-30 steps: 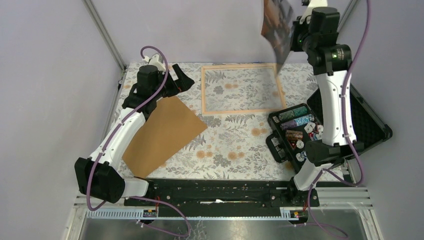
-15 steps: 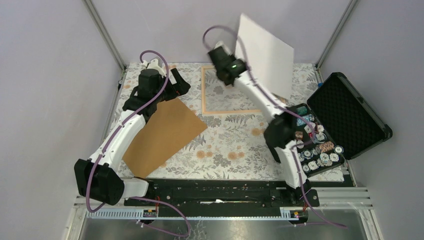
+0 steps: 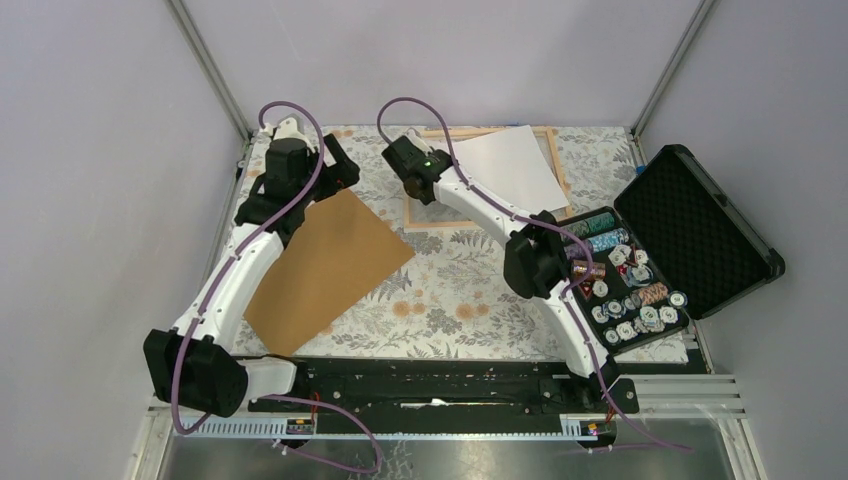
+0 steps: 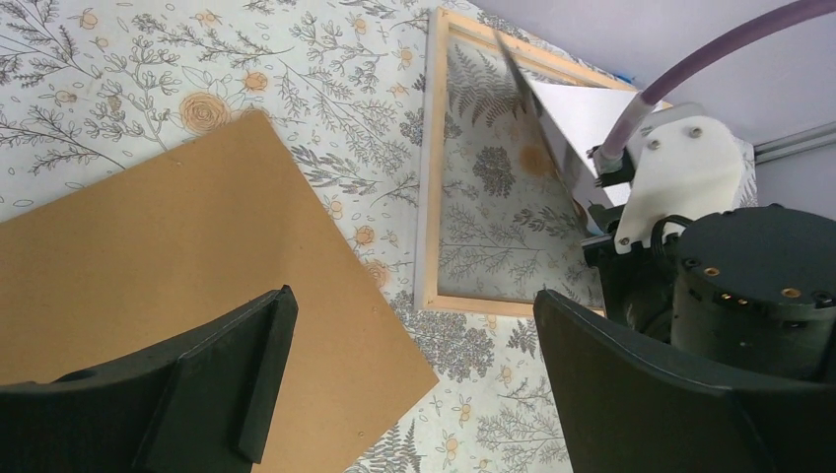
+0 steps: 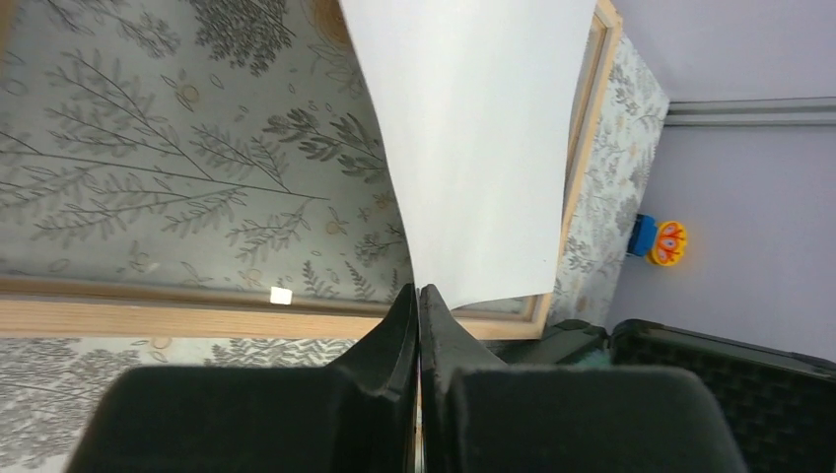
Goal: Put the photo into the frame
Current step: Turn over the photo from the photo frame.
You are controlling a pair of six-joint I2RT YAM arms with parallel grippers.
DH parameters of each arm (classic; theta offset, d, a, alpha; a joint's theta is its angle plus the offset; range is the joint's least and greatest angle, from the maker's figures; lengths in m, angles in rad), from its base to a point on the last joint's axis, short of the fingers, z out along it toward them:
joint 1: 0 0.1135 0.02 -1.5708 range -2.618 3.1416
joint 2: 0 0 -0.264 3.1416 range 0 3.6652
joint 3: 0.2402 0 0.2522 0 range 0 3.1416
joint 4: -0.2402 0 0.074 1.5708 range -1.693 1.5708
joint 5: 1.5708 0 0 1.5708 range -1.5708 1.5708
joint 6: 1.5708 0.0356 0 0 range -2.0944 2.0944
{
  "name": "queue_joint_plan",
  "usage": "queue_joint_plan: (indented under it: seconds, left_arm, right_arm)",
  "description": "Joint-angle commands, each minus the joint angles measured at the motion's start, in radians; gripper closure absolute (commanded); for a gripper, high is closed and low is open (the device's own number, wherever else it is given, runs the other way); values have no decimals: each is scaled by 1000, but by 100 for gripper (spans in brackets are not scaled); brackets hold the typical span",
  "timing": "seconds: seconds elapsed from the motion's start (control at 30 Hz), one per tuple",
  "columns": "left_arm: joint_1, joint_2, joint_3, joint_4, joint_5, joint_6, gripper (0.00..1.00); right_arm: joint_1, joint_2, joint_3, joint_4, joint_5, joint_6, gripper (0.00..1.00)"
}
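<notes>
The photo (image 3: 510, 165) shows its plain white side and slopes over the right half of the light wood frame (image 3: 470, 222), which lies flat on the floral cloth. My right gripper (image 3: 450, 175) is shut on the photo's near-left edge; in the right wrist view its jaws (image 5: 419, 291) pinch the white sheet (image 5: 473, 148) above the frame rail (image 5: 197, 317). My left gripper (image 4: 414, 374) is open and empty, over the corner of a brown board (image 4: 177, 256), left of the frame (image 4: 426, 197). The tilted photo (image 4: 582, 118) shows there too.
The brown board (image 3: 325, 265) lies flat at the left. An open black foam-lined case (image 3: 700, 230) with a tray of poker chips (image 3: 610, 280) stands at the right. A small coloured toy (image 5: 661, 241) sits beyond the frame's far end.
My right arm swung from high at the back right down and left, turning the photo white side up and lowering it over the frame. My left gripper shifted slightly left.
</notes>
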Motion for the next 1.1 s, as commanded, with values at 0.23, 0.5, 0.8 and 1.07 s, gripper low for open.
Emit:
queue_joint_plan:
  seconds: [0.23,0.5,0.8,1.07]
  left_arm:
    - [6,-52,30,31,-8,5,1]
    - [2,-60,29,35,4,4,1]
    - [2,-59,29,35,19,1,1]
    - [2,-58,34,31,33,0,1]
  right_arm:
    - [2,3,93,-68,19,303,100]
    - [0,12,134,-85,82,382,99]
    - [-28,49,200,-85,157,408,99]
    - [-69,-6,107,-99,156,440,100]
